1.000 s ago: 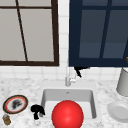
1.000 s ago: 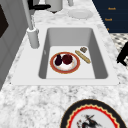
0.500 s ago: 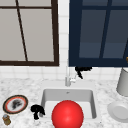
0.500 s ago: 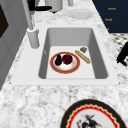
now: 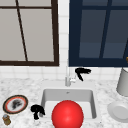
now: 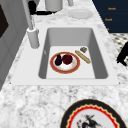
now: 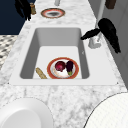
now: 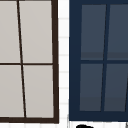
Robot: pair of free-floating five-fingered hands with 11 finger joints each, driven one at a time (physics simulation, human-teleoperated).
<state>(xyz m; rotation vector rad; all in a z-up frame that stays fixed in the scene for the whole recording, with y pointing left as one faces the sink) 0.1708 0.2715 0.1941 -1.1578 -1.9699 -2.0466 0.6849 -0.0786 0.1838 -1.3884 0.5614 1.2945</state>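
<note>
In the front view I see my right hand [image 5: 82, 72] hovering just beside the faucet [image 5: 67, 77], at about 3 o'clock from it, fingers straight and released, holding nothing. My left hand [image 5: 37, 110] hangs over the desk [image 5: 22, 87] at the sink's [image 5: 68, 93] front left corner, at 8 o'clock from the basin; its fingers look curled with nothing in them, though I cannot be sure from here. A patterned plate [image 5: 15, 104] lies at 9 o'clock from that hand, with a small jar [image 5: 6, 119] at 7 o'clock from the plate. A red ball [image 5: 67, 115] covers the front of the basin. At the far right stand a grey pot [image 5: 123, 82] and a white plate [image 5: 119, 111].

In the left side view the faucet [image 6: 32, 35] stands at 10 o'clock from the sink [image 6: 100, 57]. In the basin lies a red-rimmed dish [image 6: 65, 62] carrying two dark pieces of food, with a bread stick [image 6: 82, 56] just beside it at 2 o'clock. A hand [image 6: 123, 55] shows at the right edge, near the front of the desk [image 6: 32, 100]; I take it for my left one.

In the right side view my right hand [image 7: 108, 32] sits close to the faucet base [image 7: 94, 42], one straight finger reaching out over the sink's [image 7: 27, 57] rim. The dish [image 7: 62, 68] rests at 6 o'clock in the basin. My left hand [image 7: 23, 8] hangs at the top left, near the patterned plate [image 7: 52, 12].

In the upper view, a dark bit of my right hand [image 8: 84, 126] peeks in at 6 o'clock, below the blue window [image 8: 98, 60].
</note>
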